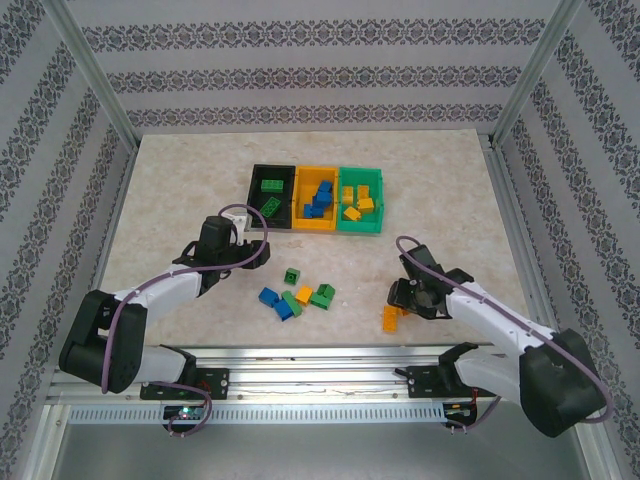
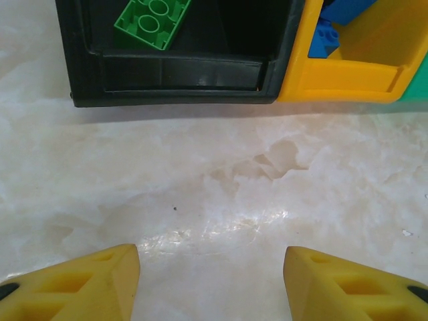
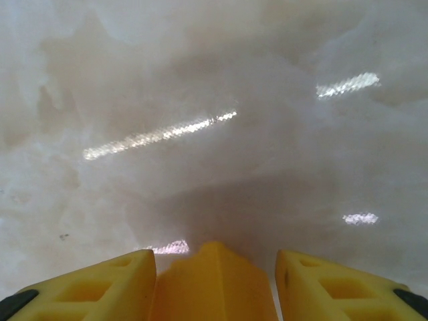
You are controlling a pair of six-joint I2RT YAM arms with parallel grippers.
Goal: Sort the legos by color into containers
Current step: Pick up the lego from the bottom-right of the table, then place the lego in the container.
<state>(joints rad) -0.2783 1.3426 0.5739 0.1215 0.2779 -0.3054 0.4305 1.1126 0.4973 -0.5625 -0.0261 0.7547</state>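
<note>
Two grippers sit low in the top view, over the table (image 1: 170,190). The right gripper (image 1: 399,300), lower right, is part open over an orange brick (image 1: 390,319). In the right wrist view the brick (image 3: 212,287) sits loose between the two yellow fingers (image 3: 100,287), with bare table beyond. I cannot tell whether the brick touches the table. The left gripper (image 1: 262,247), left of centre, has its jaws apart with nothing between them. In the left wrist view its fingers (image 2: 87,284) stand at the bottom corners over bare table. Seven loose bricks (image 1: 304,294) lie clustered at lower centre between the grippers: four green, two blue, one orange. Farther back, three bins stand in a touching row at upper centre. The black bin (image 1: 254,185), leftmost and just beyond the left gripper, holds green bricks (image 1: 270,185); one shows at the top of the left wrist view (image 2: 150,20). The orange bin (image 1: 314,227), in the middle, holds blue bricks (image 1: 321,196). The green bin (image 1: 360,227), rightmost, holds yellow-orange bricks (image 1: 352,212).
</note>
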